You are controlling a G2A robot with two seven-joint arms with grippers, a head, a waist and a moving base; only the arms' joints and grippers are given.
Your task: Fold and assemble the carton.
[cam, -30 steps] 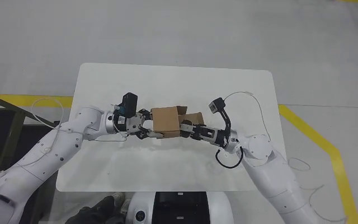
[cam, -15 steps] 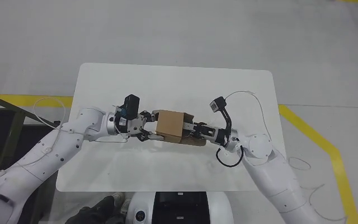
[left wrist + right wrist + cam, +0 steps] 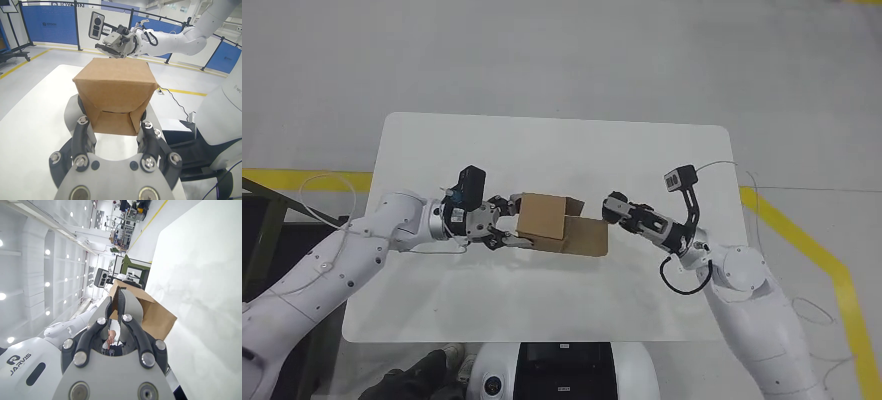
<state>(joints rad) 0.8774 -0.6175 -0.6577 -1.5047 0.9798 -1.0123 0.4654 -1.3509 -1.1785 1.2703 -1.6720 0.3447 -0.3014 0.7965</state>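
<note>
While left gripper (image 3: 111, 117) clamps carton (image 3: 115, 85), right gripper (image 3: 614, 206) hangs just beside it.

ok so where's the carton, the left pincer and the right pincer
carton (image 3: 542, 215), top view, on its upper face
left pincer (image 3: 508, 222), top view, midway between its fingertips at the carton's end
right pincer (image 3: 613, 206), top view, midway between its fingertips, beside the carton's other end

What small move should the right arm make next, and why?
Probably bring the right end effector to the carton and press its outstretched flap inward. That flap stands open toward it, the two are apart, and the left end effector grips the other end.
</note>
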